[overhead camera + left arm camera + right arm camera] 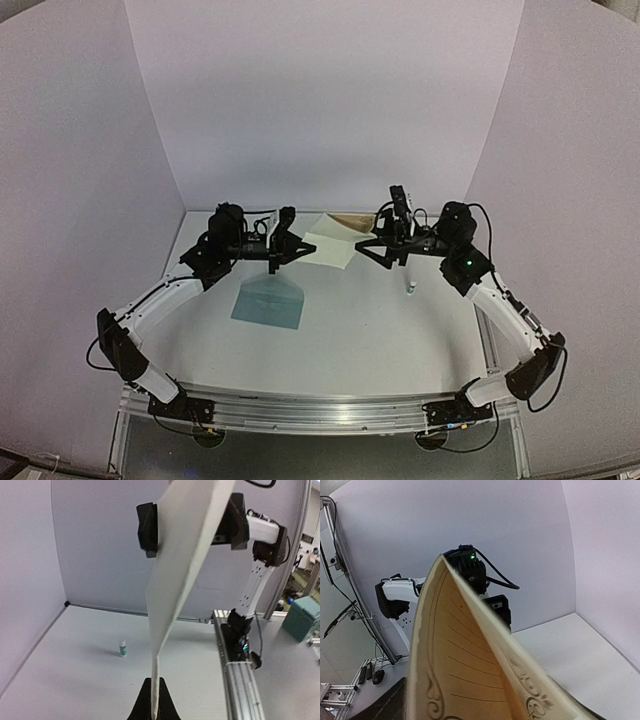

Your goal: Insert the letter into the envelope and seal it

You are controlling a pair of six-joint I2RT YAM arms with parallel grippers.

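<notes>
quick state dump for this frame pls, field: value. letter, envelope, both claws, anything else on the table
letter: in the air between the two arms, curved, not in the envelope
envelope: flat on the table, apart from the letter, nearer the left arm
left claw: shut on the letter's edge
right claw: at the letter's other side; grip unclear
other: small tube upright, right of the envelope
stage: insertion not yet done

I was running the rig in what looked like a robotics lab cell: plain white backdrop panels (320, 100) walled in a white counter (380, 330), an aluminium rail (320, 408) edged its near side, and beyond it I saw loose cables (342, 614), metal framing (295, 535) and a teal equipment case (302, 617)
</notes>
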